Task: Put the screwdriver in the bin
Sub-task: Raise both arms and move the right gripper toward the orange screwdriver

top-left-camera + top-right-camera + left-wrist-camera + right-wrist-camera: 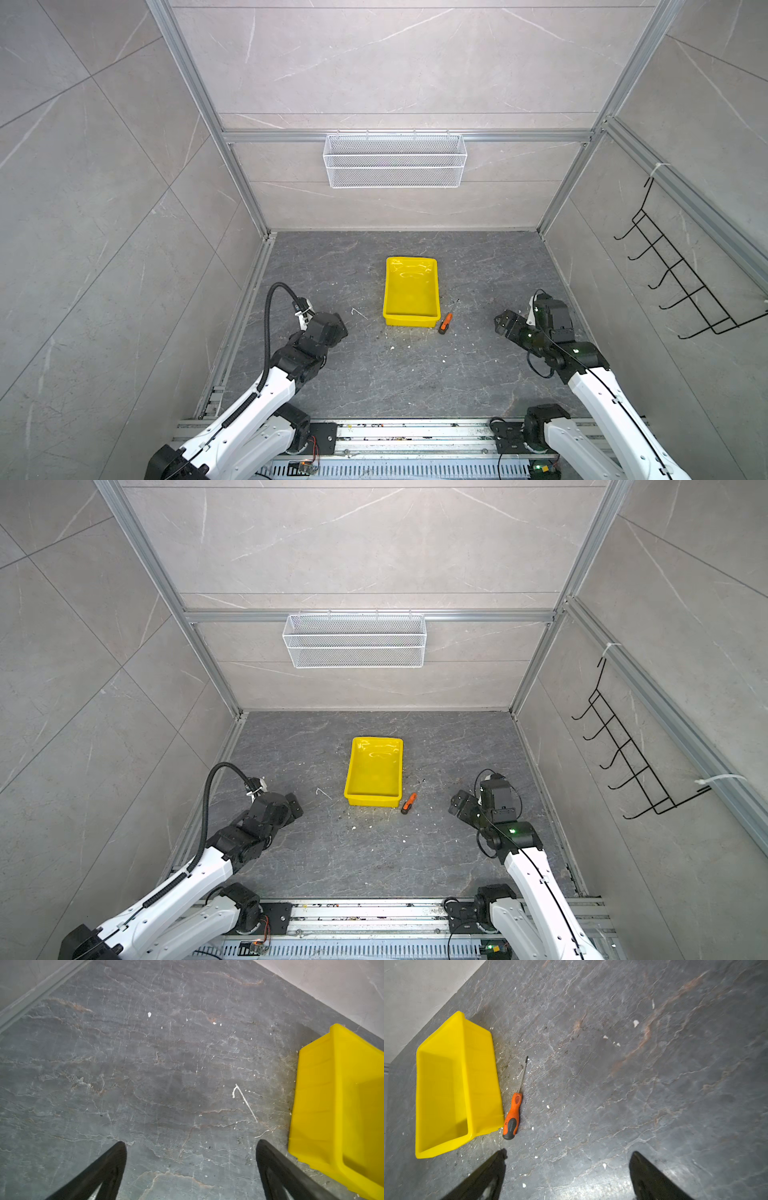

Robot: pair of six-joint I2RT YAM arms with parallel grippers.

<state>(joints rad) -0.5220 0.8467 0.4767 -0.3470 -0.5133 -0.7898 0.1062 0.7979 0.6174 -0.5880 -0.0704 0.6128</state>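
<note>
Screwdriver (517,1099) lies beside bin (481,1084), seemingly touching it.

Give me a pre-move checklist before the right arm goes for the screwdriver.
1. screwdriver lying loose outside the bin, on the right arm's side: ok.
2. bin upright and empty: ok.
3. right claw open, holding nothing: ok.
4. left claw open, clear of the bin: ok.
5. nothing between right claw and screwdriver: ok.
6. gap between handle and bin wall wide enough to grip: cannot tell.
</note>
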